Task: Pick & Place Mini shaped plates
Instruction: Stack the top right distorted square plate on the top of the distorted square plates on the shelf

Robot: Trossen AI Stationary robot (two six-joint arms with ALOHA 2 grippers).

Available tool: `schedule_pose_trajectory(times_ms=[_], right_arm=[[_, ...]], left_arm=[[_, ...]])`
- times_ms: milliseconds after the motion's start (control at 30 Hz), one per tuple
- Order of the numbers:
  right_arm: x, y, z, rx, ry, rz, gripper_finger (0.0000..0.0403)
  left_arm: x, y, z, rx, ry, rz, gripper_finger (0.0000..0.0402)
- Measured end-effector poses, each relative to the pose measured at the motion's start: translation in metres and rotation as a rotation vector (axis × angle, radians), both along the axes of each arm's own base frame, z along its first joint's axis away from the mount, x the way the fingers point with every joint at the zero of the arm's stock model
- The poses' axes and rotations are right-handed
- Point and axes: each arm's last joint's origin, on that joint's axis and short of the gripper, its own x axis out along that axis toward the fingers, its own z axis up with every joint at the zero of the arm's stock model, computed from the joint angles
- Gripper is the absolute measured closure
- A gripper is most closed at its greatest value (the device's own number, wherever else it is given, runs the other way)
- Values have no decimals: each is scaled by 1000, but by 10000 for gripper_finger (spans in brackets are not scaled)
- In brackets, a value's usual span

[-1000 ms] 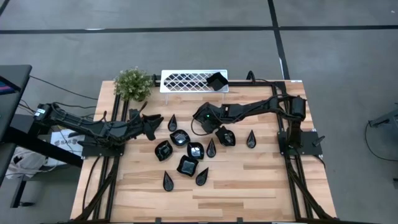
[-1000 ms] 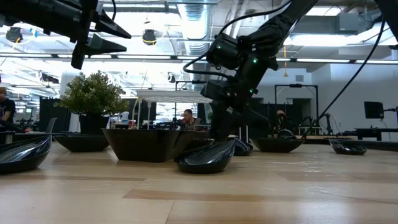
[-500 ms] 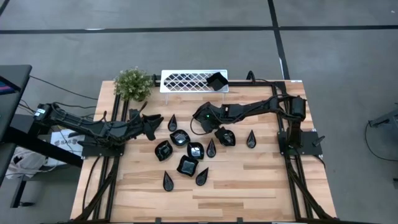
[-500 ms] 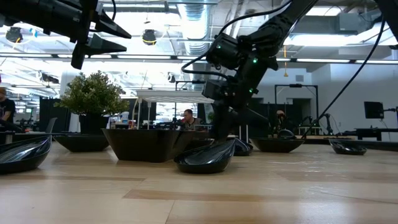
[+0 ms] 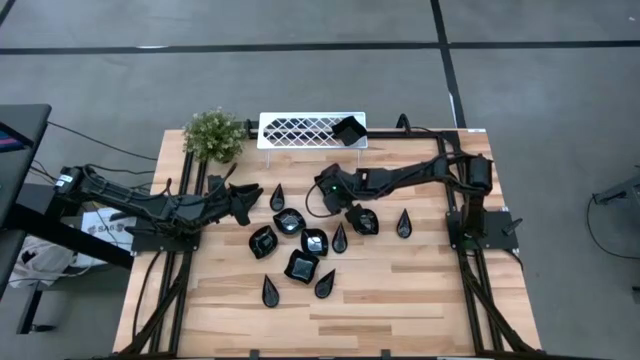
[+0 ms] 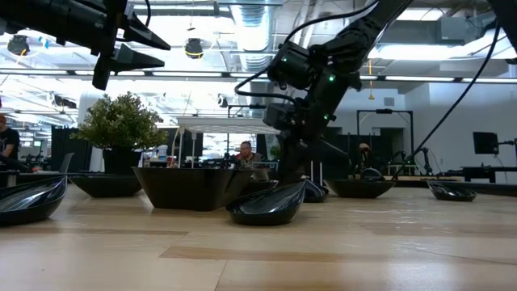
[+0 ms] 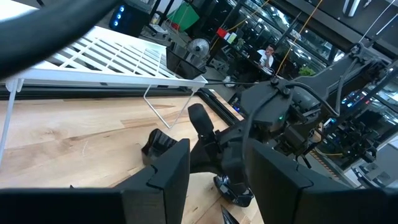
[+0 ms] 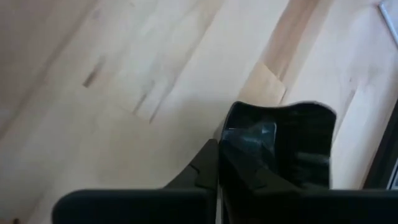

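We cannot see the rim of the black plate [image 8: 292, 143] where the right pincer [image 8: 219, 163] covers it, and the picture's edge cuts that plate's lower part off.

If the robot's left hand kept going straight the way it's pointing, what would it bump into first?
Most likely the right arm's dark wrist, which sits straight ahead of the open left hand. Depth is hard to judge, so a small glossy black teardrop plate might come first.

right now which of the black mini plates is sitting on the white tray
The square black plate at the tray's right end; every other plate lies on the wooden table.
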Motion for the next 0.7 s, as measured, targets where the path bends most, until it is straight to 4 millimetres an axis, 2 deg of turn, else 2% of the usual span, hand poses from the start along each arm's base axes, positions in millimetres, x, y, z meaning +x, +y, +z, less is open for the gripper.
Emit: schedule_pose_trajectory(times_ms=[133,267,333,500,700], right_arm=[[0,7,4,-2,-4,18,399],[2,11,17,43,-26,-24,400],[6,10,29,78,-74,-44,401],[2,7,60,161,-124,-82,401],[-5,15,102,253,-225,-7,401]], left_arm=[[0,0,0,0,0,0,247],[0,0,0,0,0,0,247],[0,0,0,0,0,0,247],[0,0,0,-1,-2,0,247],[0,0,1,0,-8,-1,247]])
